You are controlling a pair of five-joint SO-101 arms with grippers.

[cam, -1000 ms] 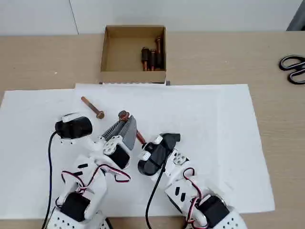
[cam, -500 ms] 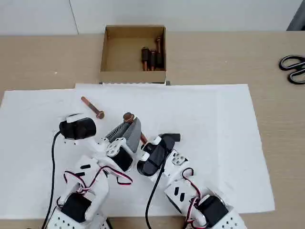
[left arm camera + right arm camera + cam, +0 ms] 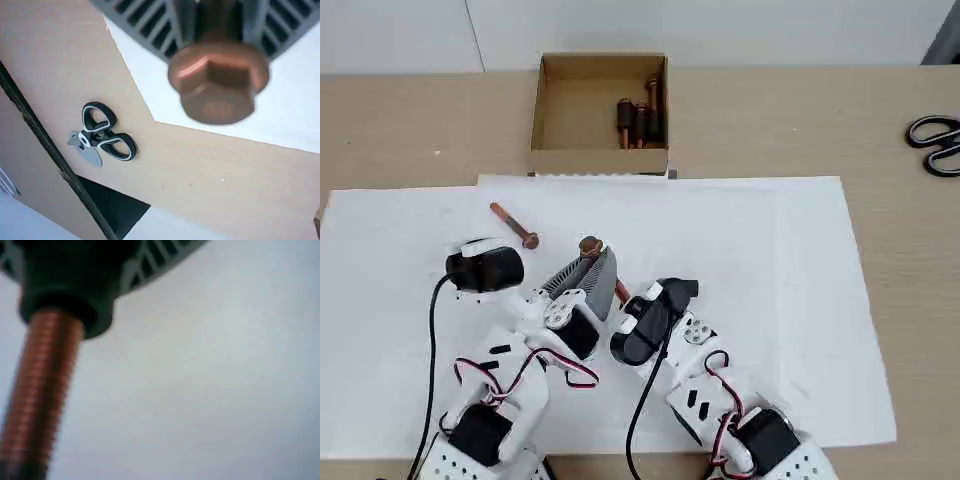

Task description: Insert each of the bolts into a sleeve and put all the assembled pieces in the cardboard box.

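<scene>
Left gripper (image 3: 218,22) sat close to the lens: 2 grey ribbed fingers (image 3: 145,25) pressed against either side of a copper bolt (image 3: 218,82). Its flanged hex head jutted past the fingertips, blurred. Behind it lay white paper (image 3: 290,120), 1 corner showing, on a tan wooden table (image 3: 60,65). 1 pair of black-handled scissors (image 3: 102,140) rested on bare wood, apart from the paper. A dark strip edged the table.

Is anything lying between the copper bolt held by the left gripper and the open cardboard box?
Nothing visible does. From the copper bolt in the left gripper to the cardboard box there is bare white paper and wood table; the loose copper bolt lies off to one side.
</scene>
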